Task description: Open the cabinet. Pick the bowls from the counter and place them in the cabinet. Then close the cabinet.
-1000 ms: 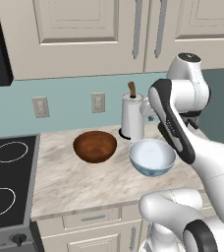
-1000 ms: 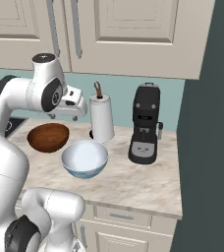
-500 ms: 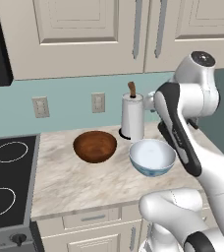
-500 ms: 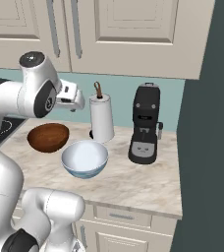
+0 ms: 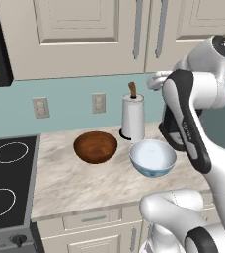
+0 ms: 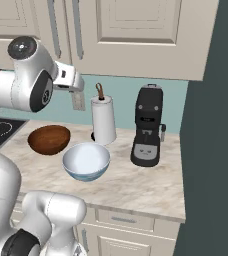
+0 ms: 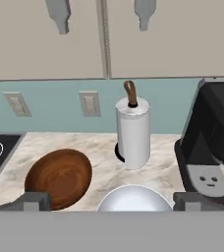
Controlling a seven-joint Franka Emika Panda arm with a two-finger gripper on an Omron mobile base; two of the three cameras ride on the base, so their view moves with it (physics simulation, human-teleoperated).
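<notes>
- The cabinet (image 5: 80,34) hangs on the wall above the bench (image 5: 80,185), and both of its 2 doors are shut flat.
- Its 2 silver bar handles (image 5: 138,27) run straight up and down, side by side at the seam where the doors meet.
- The brown bowl (image 5: 95,147) sits upright on the bench with its mouth facing up, near the stovetop (image 5: 6,183).
- The white bowl (image 5: 152,157) sits upright just to the right of the brown bowl and nearer the front edge; the 2 are close but apart.
- Behind the bowls a paper towel roll (image 5: 133,117) stands upright against the blue wall, its brown holder tip curling over the top.
- A black coffee machine (image 6: 147,125) stands to the right of the roll, well seen in the right base view; from the left the arm covers most of it.
- The arm folds upward, elbow high, with the hand raised above the bench and below the cabinet doors, pointing toward the wall.
- The fingers (image 7: 33,202) show as 2 grey tips far apart at the bottom of the hand view, spread wide and holding nothing.
- In the hand view the white bowl is cut off at the bottom edge, and just the lower ends of the handles show at the top.
- The blue pattern on the white bowl is hard to make out.
</notes>
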